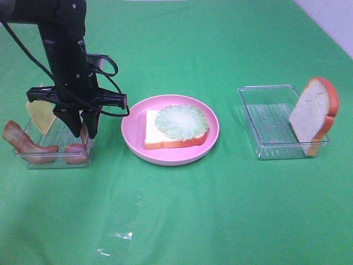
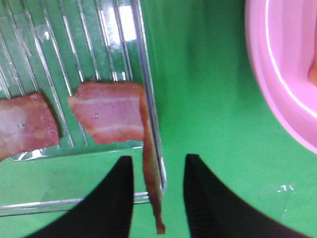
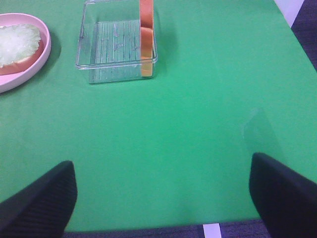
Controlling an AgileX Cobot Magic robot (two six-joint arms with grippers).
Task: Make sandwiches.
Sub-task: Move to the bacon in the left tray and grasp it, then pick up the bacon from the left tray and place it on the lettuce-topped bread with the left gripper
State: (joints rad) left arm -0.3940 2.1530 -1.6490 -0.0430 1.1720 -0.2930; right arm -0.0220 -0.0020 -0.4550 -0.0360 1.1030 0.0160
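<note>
The left gripper (image 1: 84, 135) and its arm stand in front of the tray (image 1: 52, 164) under it, hiding part of the cheese square (image 1: 39, 116) behind and at most a small part of the bacon strip (image 2: 151, 188) between the fingers. Off to either side of that hand, the pink plate (image 2: 277, 74) and a second bacon piece (image 2: 25, 124) are cut by the wrist picture's edge. Lettuce (image 1: 182, 121) covers most of the bread slice (image 1: 151, 130). Only the right gripper (image 3: 162, 163) fingertips show, and the upright bread slice (image 3: 146, 44) ahead loses its top.

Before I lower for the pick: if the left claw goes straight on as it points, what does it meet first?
Likely the reddish-brown bacon strip standing on edge inside the left claw, with the wall of the clear plastic tray right beneath; depth is unclear.
</note>
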